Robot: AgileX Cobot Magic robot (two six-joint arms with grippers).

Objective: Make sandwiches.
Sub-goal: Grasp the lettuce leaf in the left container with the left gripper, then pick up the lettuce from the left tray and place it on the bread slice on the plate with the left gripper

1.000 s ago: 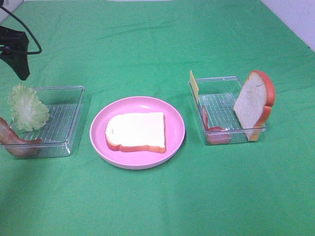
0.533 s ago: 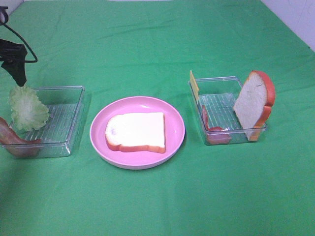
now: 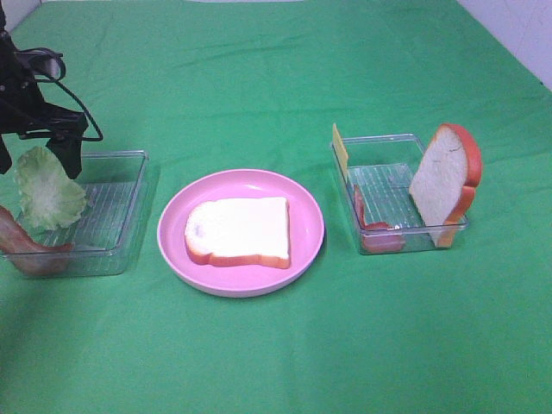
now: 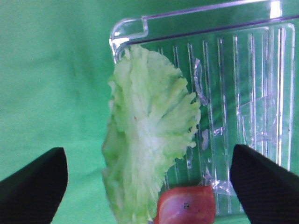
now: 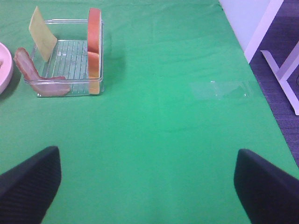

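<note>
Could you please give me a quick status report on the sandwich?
Left gripper open over lettuce. Right gripper open, empty. One bread slice on plate. Nothing blocking.

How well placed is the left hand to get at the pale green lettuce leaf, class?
Probably yes: the left hand hangs open over the pale green lettuce leaf, fingers either side, nothing between. The red-brown bacon strip lies by one end.

The high camera overlooks the whole cloth [image 3: 276,362]. The left wrist camera looks closely down on the lettuce [image 4: 149,140], and the right wrist camera looks at the far tray [image 5: 70,56].
</note>
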